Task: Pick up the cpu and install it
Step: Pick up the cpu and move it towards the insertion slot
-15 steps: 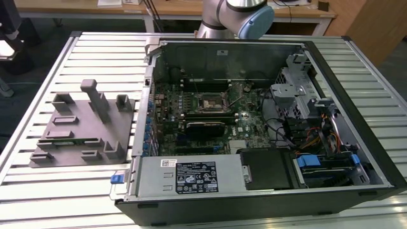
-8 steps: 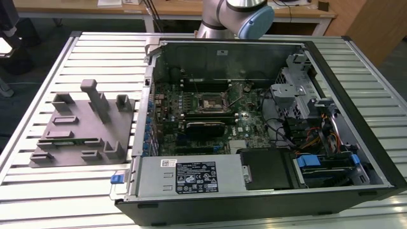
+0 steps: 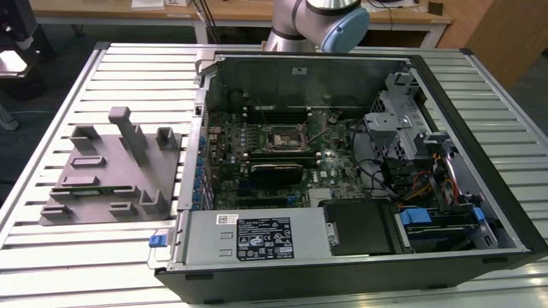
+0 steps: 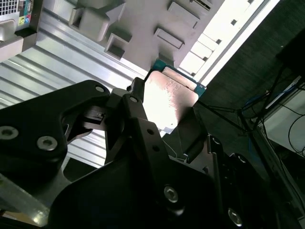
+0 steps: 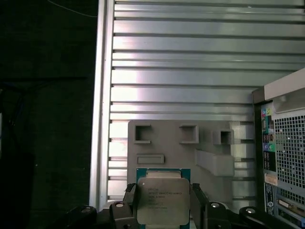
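— What takes up the most room?

— The slatted metal table point(image 3: 479, 83), which also runs pale and ribbed across the first wrist view point(image 5: 181, 71). On it lies the open computer case point(image 3: 492, 192), filling the middle and the exterior view's right. Its perforated rear panel sits at the edge of the first wrist view point(image 5: 286, 143).

— And the arm?

— The robot arm point(image 3: 317, 19) rises at the far side of the table, behind the case.

— What lies on the exterior view's left?

— A grey plastic holder point(image 3: 102, 173) with upright blocks and recesses, flat on the slats just beside the case. Both wrist views show it too point(image 5: 181, 148) point(image 4: 138, 24).

— Inside the case?

— A silver box point(image 3: 256, 234) with a black label along the near wall. Beyond it is the motherboard point(image 3: 256, 186), and on that the dark square socket point(image 3: 283, 150), its centre hollow.

— What about the gripper?

— The gripper point(image 5: 162, 205) point(image 4: 164, 114) has its jaws about half open on the cpu, the black fingers point(image 5: 130, 200) pressing two opposite edges.

— So where is the cpu?

— The cpu point(image 5: 162, 200) point(image 4: 169, 98) hangs between those fingers, metal top towards the first wrist camera. It is off the table, with the holder and slats behind it.
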You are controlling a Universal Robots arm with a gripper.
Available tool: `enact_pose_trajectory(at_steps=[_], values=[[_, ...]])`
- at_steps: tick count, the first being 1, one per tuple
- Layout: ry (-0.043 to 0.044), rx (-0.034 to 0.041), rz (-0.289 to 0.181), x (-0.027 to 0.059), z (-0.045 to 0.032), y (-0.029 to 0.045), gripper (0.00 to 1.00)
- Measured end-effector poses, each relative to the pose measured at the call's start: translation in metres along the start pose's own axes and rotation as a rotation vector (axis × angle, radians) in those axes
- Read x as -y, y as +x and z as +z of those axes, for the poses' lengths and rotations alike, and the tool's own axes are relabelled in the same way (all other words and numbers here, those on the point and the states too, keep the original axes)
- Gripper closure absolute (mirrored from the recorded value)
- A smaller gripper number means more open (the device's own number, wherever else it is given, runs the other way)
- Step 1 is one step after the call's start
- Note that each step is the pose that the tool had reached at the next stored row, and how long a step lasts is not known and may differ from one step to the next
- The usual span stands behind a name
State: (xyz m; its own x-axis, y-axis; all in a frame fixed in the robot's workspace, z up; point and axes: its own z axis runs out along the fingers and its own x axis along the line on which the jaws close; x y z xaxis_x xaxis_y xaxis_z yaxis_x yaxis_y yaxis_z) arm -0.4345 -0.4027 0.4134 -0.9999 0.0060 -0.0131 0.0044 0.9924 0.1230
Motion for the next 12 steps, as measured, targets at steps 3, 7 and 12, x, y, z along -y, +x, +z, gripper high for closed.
enact_pose_trajectory(at_steps=[3,7,12], values=[[0.0011,-0.0001,0.000,-0.0001,0.0000,-0.0052,0.47],[0.0016,0.0000,0.000,-0.0002,0.0002,-0.0116,0.47],[0.0016,-0.0001,0.000,-0.0002,0.0002,-0.0192,0.47]])
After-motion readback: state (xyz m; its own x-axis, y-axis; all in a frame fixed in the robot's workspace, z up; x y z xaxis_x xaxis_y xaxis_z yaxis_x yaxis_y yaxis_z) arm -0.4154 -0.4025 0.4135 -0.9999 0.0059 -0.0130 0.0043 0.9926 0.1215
